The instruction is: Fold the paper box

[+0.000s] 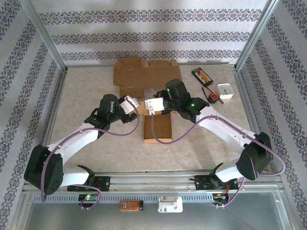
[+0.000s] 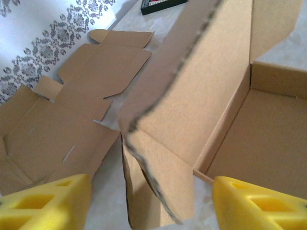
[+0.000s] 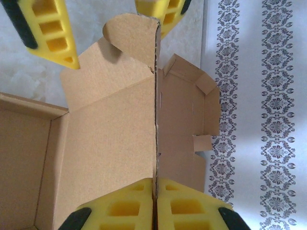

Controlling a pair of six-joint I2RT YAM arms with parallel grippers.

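Patterned walls [image 1: 144,33] enclose a pale marbled table [image 1: 201,153] on three sides; the arms work at its middle.

The paper box [image 1: 157,128] stands part-formed on the table. Its tray walls are up and its lid is not closed. The tray lies on the arm-base side of both pincers, just below them in the top view.

The right pincer [image 3: 154,191] has its fingers pressed together, pinching the free edge of the lid panel [image 3: 112,124]. The panel runs away from its fingertips down to the tray. Judged purpose: to hold the panel upright and steady while its end is worked.

The left pincer [image 2: 151,194] is spread, with one yellow finger on each side of the lid's end flap [image 2: 160,182]. Neither pad is seen touching the flap. Judged purpose: to straddle the flap, ready to turn it inward along its crease. The flap stands only partly bent and may spring back.

Beyond both pincers a spare carton blank [image 1: 139,74] lies flat and unfolded — held by neither.
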